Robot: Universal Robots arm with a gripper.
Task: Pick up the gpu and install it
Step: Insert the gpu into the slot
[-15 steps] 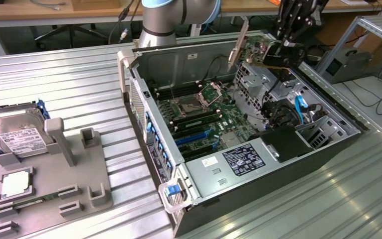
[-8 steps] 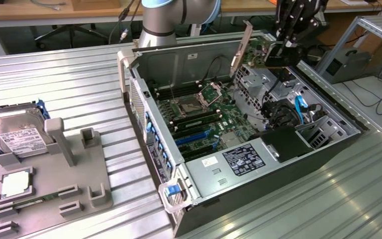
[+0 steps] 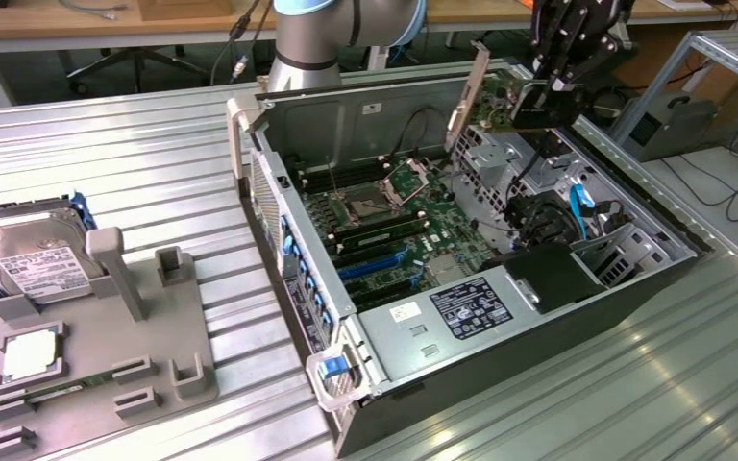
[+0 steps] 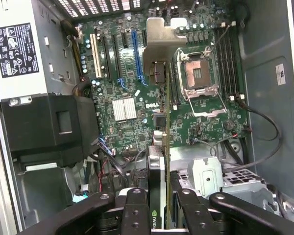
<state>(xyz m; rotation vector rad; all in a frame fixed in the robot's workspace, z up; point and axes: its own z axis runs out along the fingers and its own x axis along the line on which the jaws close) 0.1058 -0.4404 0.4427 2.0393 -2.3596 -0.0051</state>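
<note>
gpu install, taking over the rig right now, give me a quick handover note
Claw: shut on the gpu, which sits edge-on between its fingers.
Gpu: held in the air above the open computer case, over the motherboard.
Done: the gpu is picked up.
Left: it is not yet seated in a slot on the motherboard.

A ribbed metal table (image 3: 126, 163) carries an open computer case (image 3: 536, 375) and a grey holder (image 3: 164, 336) (probably plastic).
</note>
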